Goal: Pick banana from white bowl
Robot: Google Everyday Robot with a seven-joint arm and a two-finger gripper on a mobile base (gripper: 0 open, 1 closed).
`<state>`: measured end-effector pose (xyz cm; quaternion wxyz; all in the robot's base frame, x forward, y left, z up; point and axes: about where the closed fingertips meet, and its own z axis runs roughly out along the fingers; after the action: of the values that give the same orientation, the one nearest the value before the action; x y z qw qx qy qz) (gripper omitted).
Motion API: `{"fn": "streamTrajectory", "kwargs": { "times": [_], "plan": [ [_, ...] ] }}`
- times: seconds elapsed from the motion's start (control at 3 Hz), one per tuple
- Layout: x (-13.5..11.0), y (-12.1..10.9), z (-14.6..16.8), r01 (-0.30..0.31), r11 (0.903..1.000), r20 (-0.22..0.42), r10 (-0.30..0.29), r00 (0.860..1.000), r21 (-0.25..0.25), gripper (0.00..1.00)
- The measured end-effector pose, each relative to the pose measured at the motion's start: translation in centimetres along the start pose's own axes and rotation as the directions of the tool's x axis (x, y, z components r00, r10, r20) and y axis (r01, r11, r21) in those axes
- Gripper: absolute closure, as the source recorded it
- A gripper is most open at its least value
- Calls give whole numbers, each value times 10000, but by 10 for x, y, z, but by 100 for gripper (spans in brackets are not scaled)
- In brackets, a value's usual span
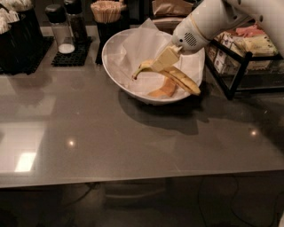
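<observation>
The white bowl stands at the back middle of the grey table, lined with crumpled white paper. My gripper, on the white arm coming in from the upper right, is shut on the banana near its middle. The banana is long and yellow. Its greenish stem end points left and its other end reaches out over the bowl's right rim. It hangs slightly above the paper. A shorter orange-tinted fruit lies in the bowl beneath it.
Two shakers stand on a black mat at the back left, beside a black container. A cup of wooden sticks stands behind the bowl. A black wire rack with packets stands right of the bowl.
</observation>
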<state>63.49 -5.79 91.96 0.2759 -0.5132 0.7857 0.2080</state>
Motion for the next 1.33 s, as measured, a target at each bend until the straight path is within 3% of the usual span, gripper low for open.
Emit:
{"fn": "streamTrajectory", "kwargs": {
  "times": [0.33,0.67,1.0,1.33],
  "plan": [
    [0,13,-26,801,9968,-293,-802,9963,-31,100],
    [19,19,-47,827,9965,-568,-833,9949,-129,100],
    [51,20,-65,270,9995,-758,-279,9967,-135,100],
    [83,20,-82,-421,9990,-531,411,9977,-180,100]
  ]
}}
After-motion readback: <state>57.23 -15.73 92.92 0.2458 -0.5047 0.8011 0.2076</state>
